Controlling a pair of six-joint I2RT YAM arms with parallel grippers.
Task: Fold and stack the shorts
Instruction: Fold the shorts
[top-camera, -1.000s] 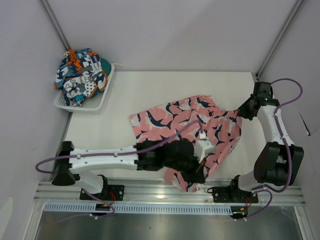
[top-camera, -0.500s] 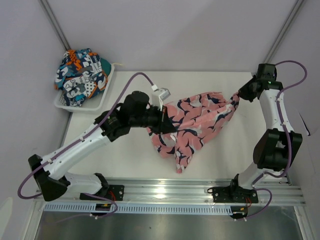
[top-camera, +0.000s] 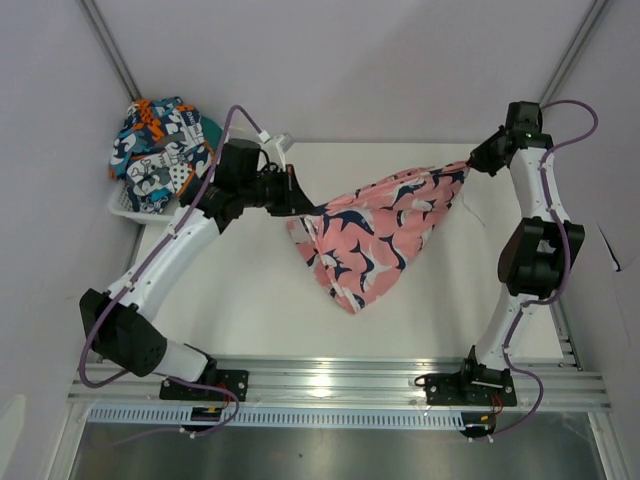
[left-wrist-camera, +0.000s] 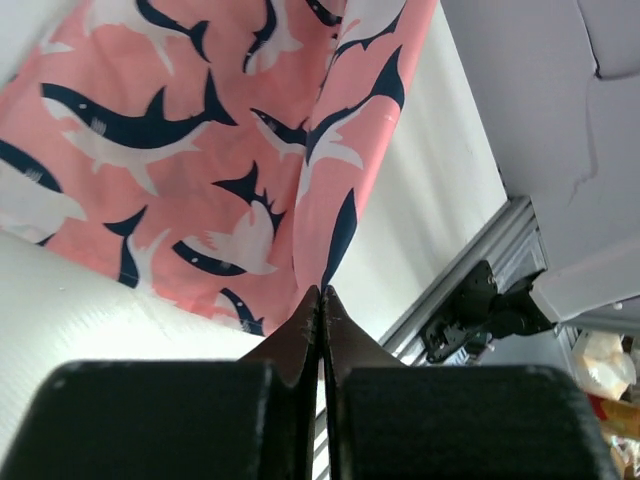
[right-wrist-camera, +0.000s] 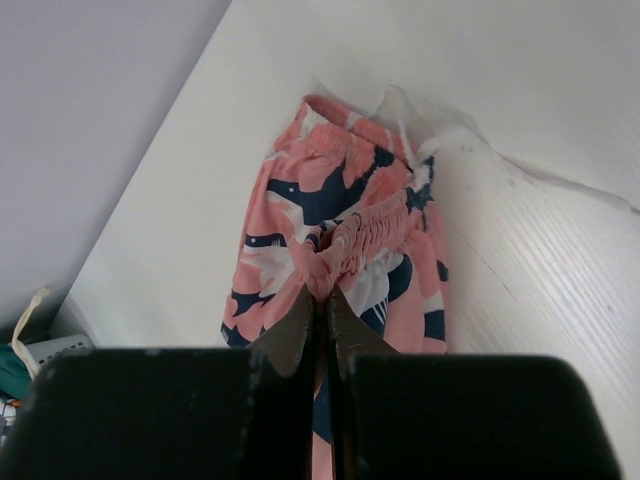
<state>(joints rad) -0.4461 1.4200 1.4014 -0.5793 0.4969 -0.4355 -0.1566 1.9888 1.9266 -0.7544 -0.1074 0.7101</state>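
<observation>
One pair of pink shorts (top-camera: 375, 235) between left pincer (top-camera: 300, 205) and right pincer (top-camera: 470, 166)

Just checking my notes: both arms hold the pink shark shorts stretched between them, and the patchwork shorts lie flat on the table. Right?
Not quite. The top view shows the patchwork shorts bunched in the white basket at the far left corner. The rest stands: the left fingers and right fingers hold the pink shark shorts stretched between them.

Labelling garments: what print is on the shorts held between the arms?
The shorts are pink with navy-and-white sharks; the left wrist view shows it best.
</observation>
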